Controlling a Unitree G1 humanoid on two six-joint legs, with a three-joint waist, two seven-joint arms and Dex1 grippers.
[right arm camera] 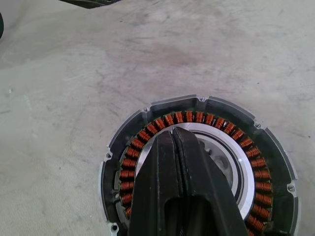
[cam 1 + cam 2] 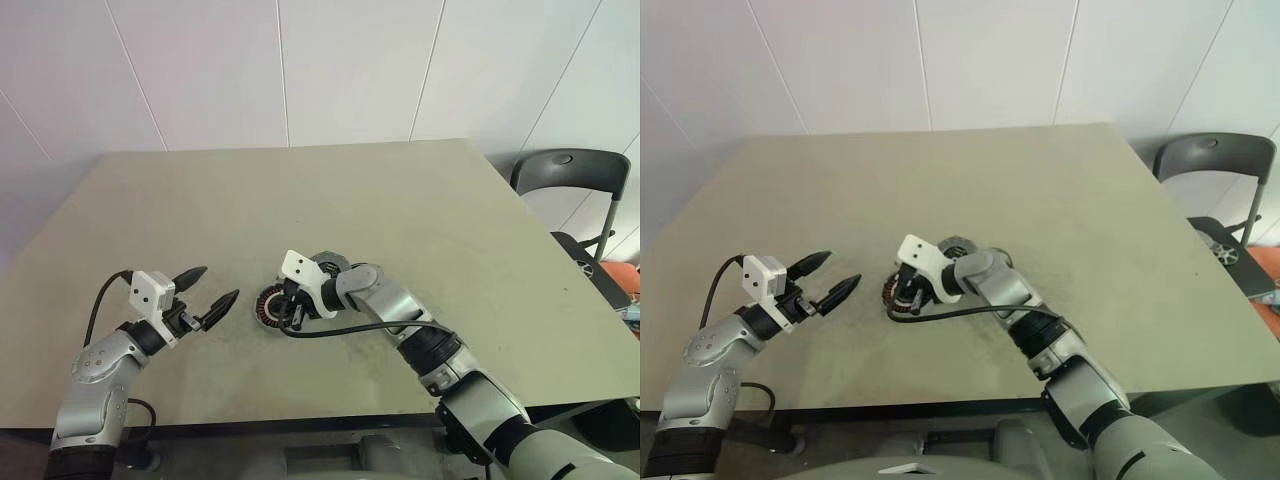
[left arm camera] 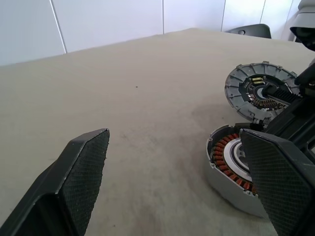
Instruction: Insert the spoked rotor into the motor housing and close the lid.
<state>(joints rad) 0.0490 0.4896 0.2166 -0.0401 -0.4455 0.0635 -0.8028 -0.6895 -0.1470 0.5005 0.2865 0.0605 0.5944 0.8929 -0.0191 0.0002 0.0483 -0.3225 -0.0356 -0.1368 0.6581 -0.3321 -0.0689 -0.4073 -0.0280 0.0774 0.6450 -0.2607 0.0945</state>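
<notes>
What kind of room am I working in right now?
Probably a plain indoor test room or lab: white panelled walls, one bare beige square table and a black folding chair beside it. Motor parts lie on the table, such as the round copper-wound motor housing.

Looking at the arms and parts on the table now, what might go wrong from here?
1. The right gripper is shut, jaws pressed together, right over the housing; if it goes lower it may scrape the copper windings.
2. The lid lies close beside the housing, next to the right arm, so a sweep may knock it.
3. The left gripper hangs open nearby; the arms might collide.
</notes>
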